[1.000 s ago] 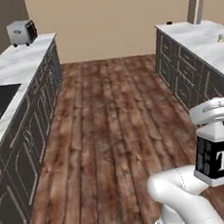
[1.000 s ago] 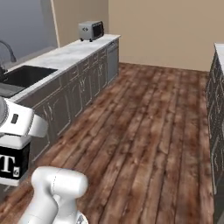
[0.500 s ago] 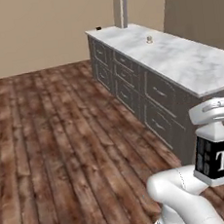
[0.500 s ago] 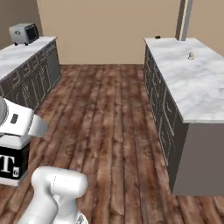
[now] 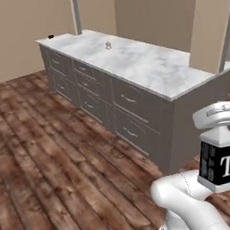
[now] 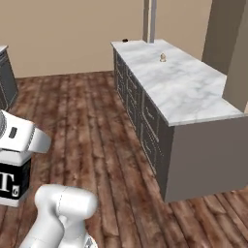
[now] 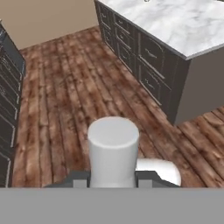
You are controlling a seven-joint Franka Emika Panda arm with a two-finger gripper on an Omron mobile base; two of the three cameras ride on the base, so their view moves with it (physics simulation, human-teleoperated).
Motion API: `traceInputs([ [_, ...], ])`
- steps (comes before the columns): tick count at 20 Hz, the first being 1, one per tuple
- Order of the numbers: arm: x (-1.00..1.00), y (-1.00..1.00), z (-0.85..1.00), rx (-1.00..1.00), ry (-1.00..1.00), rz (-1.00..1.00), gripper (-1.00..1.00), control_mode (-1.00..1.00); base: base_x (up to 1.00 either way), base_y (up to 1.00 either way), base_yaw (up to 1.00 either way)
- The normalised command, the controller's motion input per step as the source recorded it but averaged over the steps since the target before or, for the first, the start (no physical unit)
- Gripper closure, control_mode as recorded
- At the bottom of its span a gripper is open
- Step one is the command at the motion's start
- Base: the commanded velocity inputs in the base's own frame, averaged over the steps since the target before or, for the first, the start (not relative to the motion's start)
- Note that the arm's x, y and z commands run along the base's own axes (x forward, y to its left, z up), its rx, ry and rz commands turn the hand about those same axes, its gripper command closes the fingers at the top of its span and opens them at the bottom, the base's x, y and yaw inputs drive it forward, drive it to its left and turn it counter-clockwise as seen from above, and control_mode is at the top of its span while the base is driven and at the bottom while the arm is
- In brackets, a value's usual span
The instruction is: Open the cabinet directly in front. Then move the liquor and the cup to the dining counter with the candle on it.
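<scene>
My gripper (image 5: 218, 132) is shut on the liquor (image 5: 220, 165), a white bottle with a black label and a white T, held upright at the lower right of the left base view. The same liquor (image 6: 10, 180) hangs under the gripper (image 6: 14, 156) at the lower left of the right base view. In the hand view its pale cap (image 7: 113, 148) stands between my fingertips (image 7: 81, 179). The dining counter (image 5: 152, 68) (image 6: 186, 89) (image 7: 192, 30) stretches ahead, with the small candle (image 5: 108, 45) (image 6: 163, 58) on its marble top. The cup and the cabinet are out of view.
Wooden floor (image 5: 46, 159) spreads between me and the island. Grey drawer fronts (image 7: 8, 109) of another counter run along the left of the hand view. A thin post (image 5: 75, 13) rises at the island's far end, near a small dark object (image 5: 51, 36). Beige pillars (image 6: 227, 43) stand to the right.
The whole picture has swung as the base turned: the worktop with sink and toaster has left the view and the island now lies close ahead. The liquor stays gripped as before.
</scene>
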Motion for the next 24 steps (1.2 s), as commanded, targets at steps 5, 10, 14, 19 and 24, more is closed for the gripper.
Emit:
traceInputs([
  [5,0.00,0.00,0.00,0.00,0.00,0.00,1.00,1.00,0.75,0.53,-0.31],
  [10,0.00,0.00,0.00,0.00,0.00,0.00,1.00,1.00,0.94,0.73,-0.21],
  [14,0.00,0.00,0.00,0.00,0.00,0.00,1.00,1.00,1.00,0.79,-0.15],
  [19,0.00,0.00,0.00,0.00,0.00,0.00,1.00,1.00,1.00,0.67,-0.16],
  [24,0.00,0.00,0.00,0.00,0.00,0.00,1.00,1.00,1.00,0.57,-0.22],
])
